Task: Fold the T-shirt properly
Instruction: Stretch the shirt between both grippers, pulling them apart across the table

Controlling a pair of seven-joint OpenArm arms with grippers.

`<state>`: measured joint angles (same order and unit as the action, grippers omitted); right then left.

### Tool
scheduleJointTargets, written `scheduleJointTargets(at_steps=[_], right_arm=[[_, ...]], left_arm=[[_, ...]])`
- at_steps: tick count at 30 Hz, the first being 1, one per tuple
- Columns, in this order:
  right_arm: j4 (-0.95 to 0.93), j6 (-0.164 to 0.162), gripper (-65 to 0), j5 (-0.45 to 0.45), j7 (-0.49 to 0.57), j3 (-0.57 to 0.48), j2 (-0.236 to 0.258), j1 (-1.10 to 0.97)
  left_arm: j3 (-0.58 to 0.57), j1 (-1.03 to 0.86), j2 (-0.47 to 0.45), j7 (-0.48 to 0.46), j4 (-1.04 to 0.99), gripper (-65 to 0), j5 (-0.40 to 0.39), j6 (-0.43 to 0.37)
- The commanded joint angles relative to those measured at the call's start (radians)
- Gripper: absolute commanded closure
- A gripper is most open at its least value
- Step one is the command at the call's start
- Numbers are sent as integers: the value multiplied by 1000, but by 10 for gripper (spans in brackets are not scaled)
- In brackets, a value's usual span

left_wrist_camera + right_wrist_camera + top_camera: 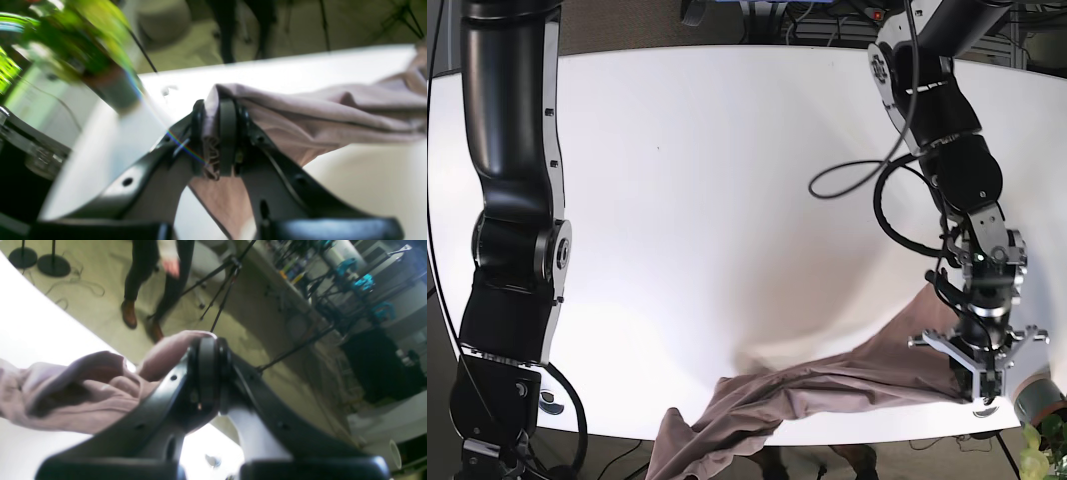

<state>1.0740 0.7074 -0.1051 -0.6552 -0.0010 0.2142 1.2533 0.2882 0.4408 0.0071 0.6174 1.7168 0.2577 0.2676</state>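
White table [707,200] bears T-shirt [827,385], both claws pinching.

A robotics lab or recording studio is being shown. Past the right gripper [208,373], tripods [227,290] and round-based stands [53,265] are being seen on a bare floor, beside a bench [300,276] crowded with teal-fitted equipment. A wide white table [707,200] is being used underneath.

Soft matt mauve cloth T-shirt [827,385], smooth white table [707,200], glossy black plastic left hand [217,140].
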Motion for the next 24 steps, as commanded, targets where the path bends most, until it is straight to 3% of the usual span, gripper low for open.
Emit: scheduleJointTargets(at_steps=[1,11,19,24], right_arm=[[7,-10,0,11,44,3,8,52],[7,-16,0,20,41,16,50,13],[13,-12,0,20,-39,190,49,-136],[125,-12,0,23,-84,284,44,-292]], left_arm=[[3,72,-35,2,21,-17,-4,-8],[9,175,-114,12,12,-17,-4,-8],[88,102,-114,11,-8,-17,-4,-4],[105,10,-114,5,-18,-17,-7,-3]])
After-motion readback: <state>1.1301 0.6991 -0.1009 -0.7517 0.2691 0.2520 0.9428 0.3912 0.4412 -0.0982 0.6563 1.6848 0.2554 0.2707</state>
